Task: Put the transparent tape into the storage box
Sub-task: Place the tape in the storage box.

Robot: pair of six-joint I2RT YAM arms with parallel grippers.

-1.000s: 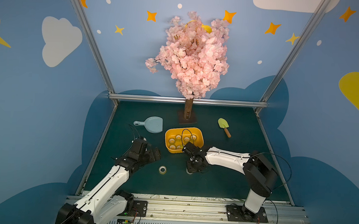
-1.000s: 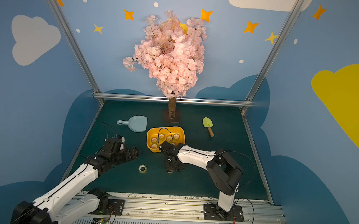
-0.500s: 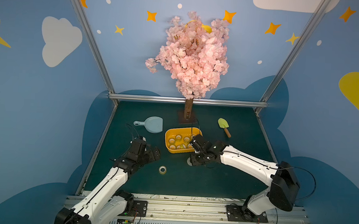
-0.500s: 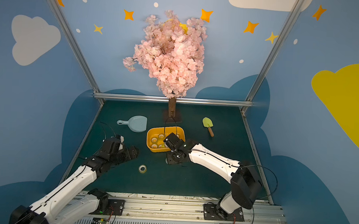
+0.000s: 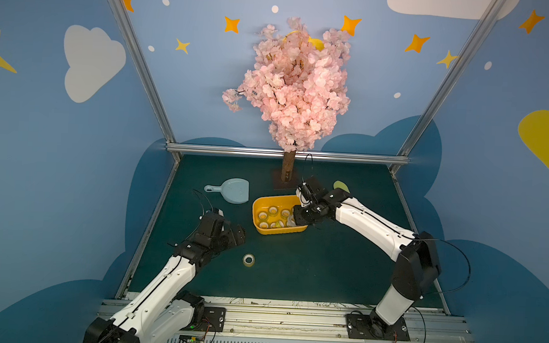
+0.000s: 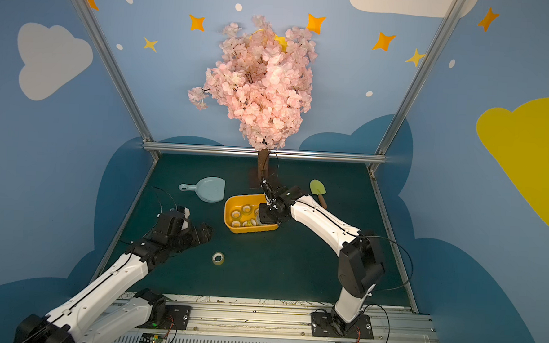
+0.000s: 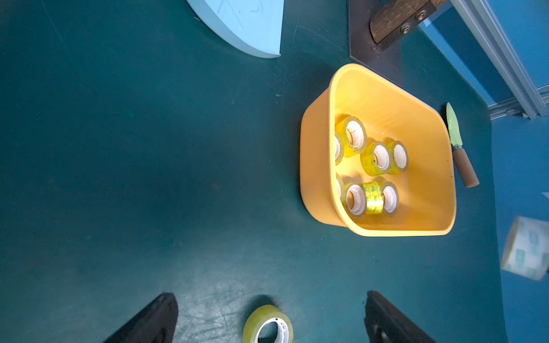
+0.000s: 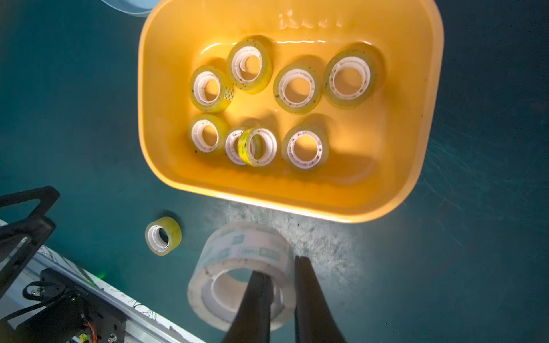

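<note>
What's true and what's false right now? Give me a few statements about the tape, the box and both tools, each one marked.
1. The right tool is shut on a big clear roll. True.
2. The box is empty. False: it holds several small rolls.
3. One small roll lies on the table, outside the box. True.
4. The left tool grips that roll. False: it is open and holds nothing.
</note>
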